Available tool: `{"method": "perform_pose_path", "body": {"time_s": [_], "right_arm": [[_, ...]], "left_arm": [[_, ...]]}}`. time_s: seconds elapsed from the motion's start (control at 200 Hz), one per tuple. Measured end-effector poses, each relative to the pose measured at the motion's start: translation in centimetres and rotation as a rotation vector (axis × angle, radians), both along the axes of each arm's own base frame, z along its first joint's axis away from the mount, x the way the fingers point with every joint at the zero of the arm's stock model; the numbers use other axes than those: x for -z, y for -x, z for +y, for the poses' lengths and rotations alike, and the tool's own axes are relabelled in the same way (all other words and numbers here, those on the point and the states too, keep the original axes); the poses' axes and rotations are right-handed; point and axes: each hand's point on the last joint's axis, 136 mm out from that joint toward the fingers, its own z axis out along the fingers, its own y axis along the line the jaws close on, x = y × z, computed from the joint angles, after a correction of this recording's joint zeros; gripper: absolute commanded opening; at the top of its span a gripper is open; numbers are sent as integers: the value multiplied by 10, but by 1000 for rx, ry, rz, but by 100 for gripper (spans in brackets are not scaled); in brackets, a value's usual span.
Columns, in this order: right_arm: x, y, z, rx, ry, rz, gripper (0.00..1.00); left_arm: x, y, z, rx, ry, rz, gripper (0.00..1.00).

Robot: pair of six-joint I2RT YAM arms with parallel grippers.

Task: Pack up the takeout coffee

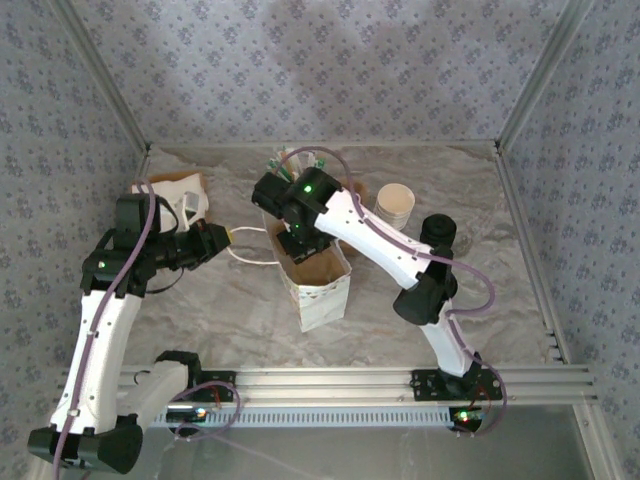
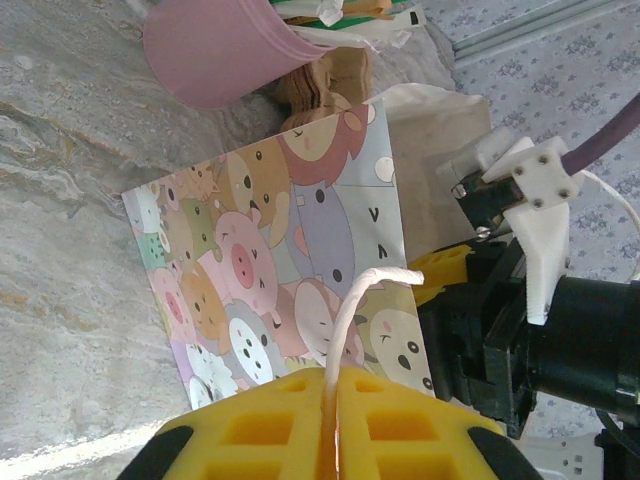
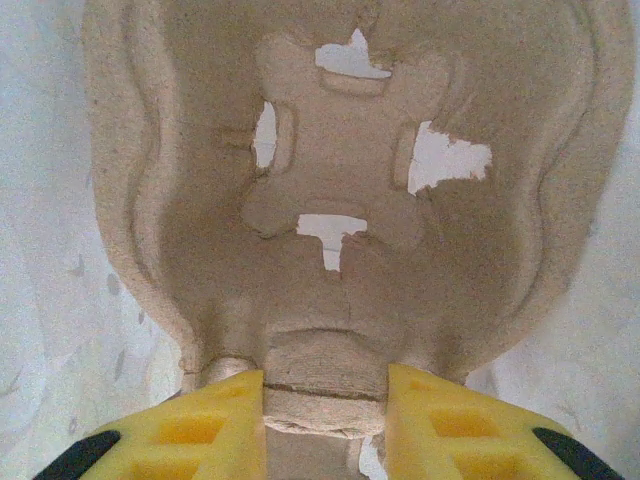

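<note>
The takeout coffee is out of view. A paper bag [image 1: 322, 292] printed with cartoon animals [image 2: 270, 270] stands upright mid-table, mouth open. My left gripper [image 1: 217, 242] [image 2: 333, 400] is shut on the bag's white cord handle [image 2: 350, 310], which curves to the bag's left. My right gripper [image 1: 298, 243] reaches down into the bag mouth. In the right wrist view its fingers are either side of an edge tab of the brown pulp cup carrier [image 3: 340, 180], with the bag's white walls on both sides.
A stack of lidless cream cups [image 1: 395, 205] stands behind and right of the bag. A pink holder [image 2: 215, 50] with sachets sits behind the bag. A white object [image 1: 178, 192] lies back left. Aluminium rails [image 1: 520, 110] and papered walls bound the table.
</note>
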Motion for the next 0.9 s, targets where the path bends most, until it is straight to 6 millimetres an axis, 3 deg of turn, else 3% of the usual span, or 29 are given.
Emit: {"method": "perform_pose_path", "body": {"time_s": [0.899], "right_arm": [[18,-1,3,-4,42,19,34]], "left_arm": [[4,0,0,0,-1,7,11]]}}
